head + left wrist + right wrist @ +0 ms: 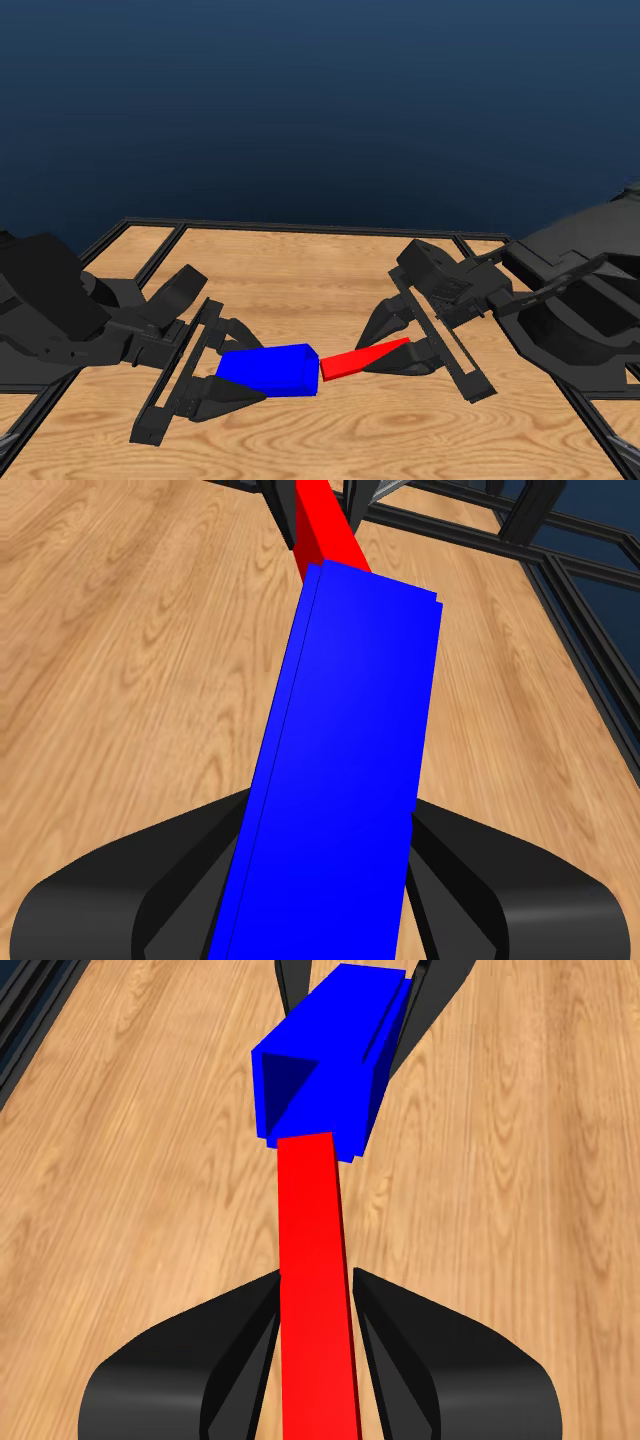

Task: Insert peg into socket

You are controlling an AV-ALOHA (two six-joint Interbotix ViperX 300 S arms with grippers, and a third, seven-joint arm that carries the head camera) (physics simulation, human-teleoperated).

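Because the peg [352, 363] must slide into the socket [268, 369], we hold the two end to end above the tabletop [330, 440]: our left gripper [215, 372] jaws clamped on the thick blue block, our right gripper [405, 350] jaws gripping the thin red bar. The bar's tip sits at the block's dark open mouth, slightly low of centre.
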